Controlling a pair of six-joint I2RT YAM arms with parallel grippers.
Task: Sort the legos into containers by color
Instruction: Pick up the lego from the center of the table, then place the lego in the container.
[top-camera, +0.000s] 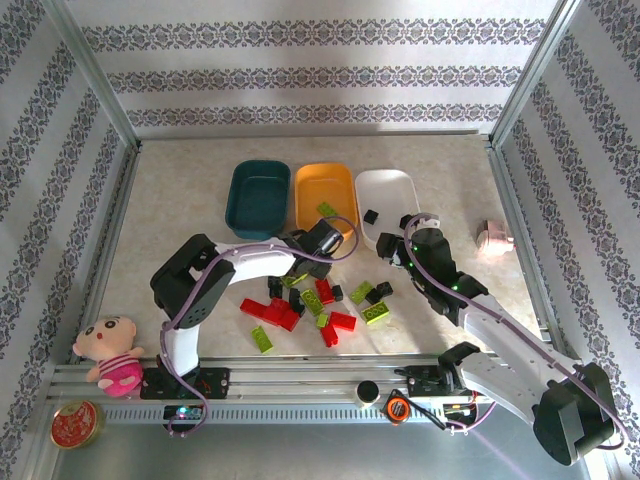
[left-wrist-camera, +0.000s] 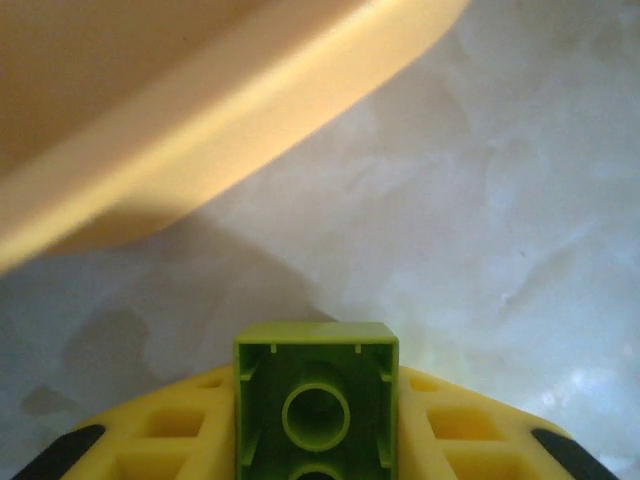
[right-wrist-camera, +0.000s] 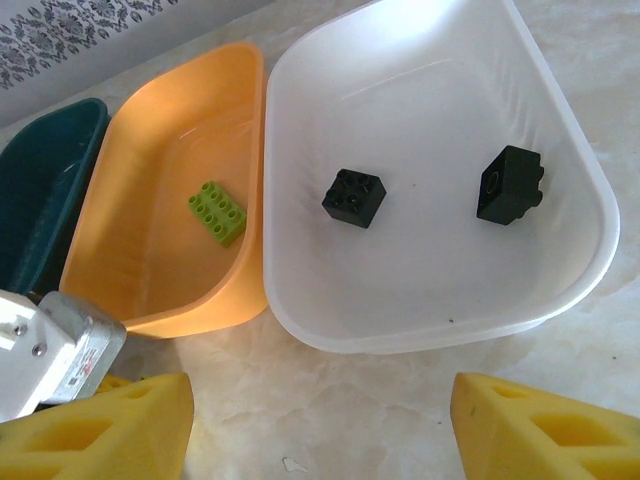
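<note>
Two black legos (right-wrist-camera: 354, 197) are lying in the white tray (right-wrist-camera: 565, 170) while the right tool (right-wrist-camera: 320, 428) is hovering wide and the left tool (top-camera: 318, 241) is pinching a lime lego (left-wrist-camera: 316, 400).

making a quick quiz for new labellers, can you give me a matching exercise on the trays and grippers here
Things:
1. orange tray
2. white tray
3. left gripper
4. right gripper

States:
A. open, nothing between its pads
B. two black legos lie in it
C. shut on a green lego
D. a loose green lego lies in it

Pairs: 1-D, 2-B, 3-C, 4-A
</note>
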